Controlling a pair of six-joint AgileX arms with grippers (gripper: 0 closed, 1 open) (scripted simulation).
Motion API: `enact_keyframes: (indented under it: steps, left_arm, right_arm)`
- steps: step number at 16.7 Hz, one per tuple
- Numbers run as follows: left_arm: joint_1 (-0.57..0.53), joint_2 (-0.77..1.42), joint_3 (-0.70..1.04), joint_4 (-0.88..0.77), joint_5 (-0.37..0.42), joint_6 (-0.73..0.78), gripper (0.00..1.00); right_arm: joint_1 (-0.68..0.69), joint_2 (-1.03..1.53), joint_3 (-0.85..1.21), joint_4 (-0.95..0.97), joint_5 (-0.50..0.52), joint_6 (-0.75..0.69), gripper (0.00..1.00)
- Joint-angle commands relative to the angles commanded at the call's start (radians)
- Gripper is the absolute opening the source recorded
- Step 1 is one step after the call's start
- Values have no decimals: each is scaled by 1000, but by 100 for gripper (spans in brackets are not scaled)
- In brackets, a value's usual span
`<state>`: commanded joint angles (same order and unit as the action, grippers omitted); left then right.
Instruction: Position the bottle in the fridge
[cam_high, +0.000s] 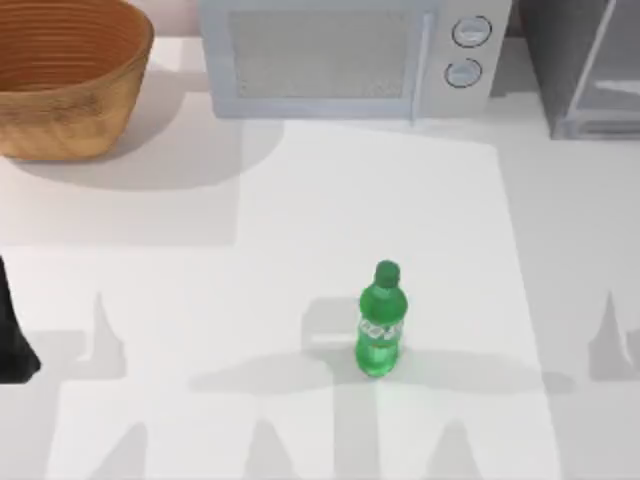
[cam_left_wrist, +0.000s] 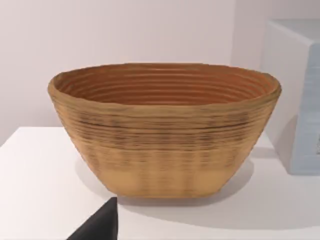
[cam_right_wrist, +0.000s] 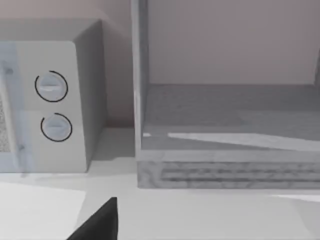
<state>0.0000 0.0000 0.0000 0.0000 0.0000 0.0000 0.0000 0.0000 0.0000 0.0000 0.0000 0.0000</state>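
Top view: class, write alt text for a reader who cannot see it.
A small green bottle stands upright on the white table, a little right of centre. Along the far edge sit a woven basket at left, a light grey microwave in the middle and the dark grey fridge at right.

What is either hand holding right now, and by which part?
Nothing is held. The bottle stands upright, alone on the table, with no hand touching it.
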Motion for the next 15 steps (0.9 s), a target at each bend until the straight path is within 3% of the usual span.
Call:
enact_keyframes:
  steps: [5, 15]
  left_arm:
    - [0, 0, 0, 0, 0, 0, 100]
    - [0, 0, 0, 0, 0, 0, 100]
  right_arm:
    - [27, 52, 3, 47, -3, 4, 100]
    - [234, 569, 39, 477, 5, 6, 100]
